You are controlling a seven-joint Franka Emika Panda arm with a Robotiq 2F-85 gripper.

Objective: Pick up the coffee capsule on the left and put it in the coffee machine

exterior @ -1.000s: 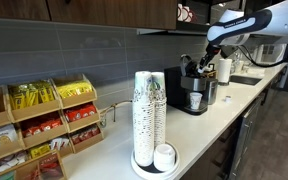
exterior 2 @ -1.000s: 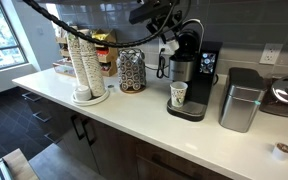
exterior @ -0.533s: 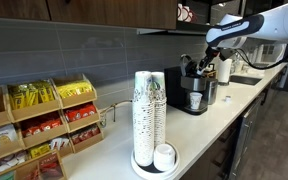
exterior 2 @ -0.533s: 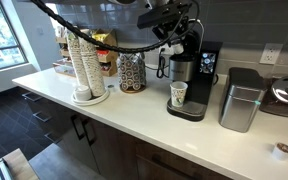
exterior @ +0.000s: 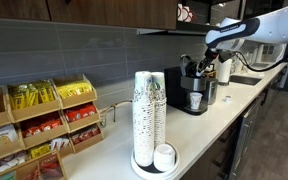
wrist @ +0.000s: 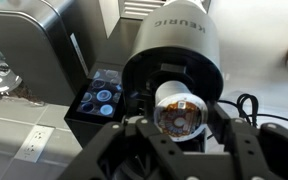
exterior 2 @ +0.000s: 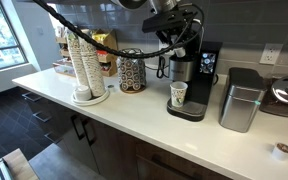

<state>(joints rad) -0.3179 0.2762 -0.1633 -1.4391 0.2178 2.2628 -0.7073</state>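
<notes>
- Black and boxy, with silvery metal parts on top, the coffee machine (exterior 2: 191,72) stands on the white countertop (exterior 2: 134,125) and shows in both exterior views (exterior: 194,92).
- The wrist view looks down on its silvery rounded front (wrist: 179,35), lettered KEURIG. A dark round opening lies just below the lettered front in that picture.
- A small round coffee capsule (wrist: 179,108) with a patterned foil top is pinched between the two dark fingers (wrist: 134,135) of the gripper (wrist: 180,128). It is held right in front of that dark opening. Whether it touches the machine cannot be told.
- In an exterior view the gripper (exterior 2: 174,42) hangs just over the top of the machine, at the end of the cabled arm. The capsule is just visible there as a small white pod. From the opposite side the gripper (exterior: 206,62) sits at the same spot above the machine.
- A white paper cup with a green print (exterior 2: 178,95) (exterior: 195,101) stands upright in the spout bay at the front of the machine.
- A brushed-metal bin (wrist: 34,40) stands just beside the machine.
- Tall stacks of paper cups (exterior 2: 84,62) stand further along the counter (exterior: 149,110), with a round wire capsule holder (exterior 2: 132,72) between them and the machine.
- One small white pod (exterior 2: 280,150) lies alone on the countertop, well apart from the machine.
</notes>
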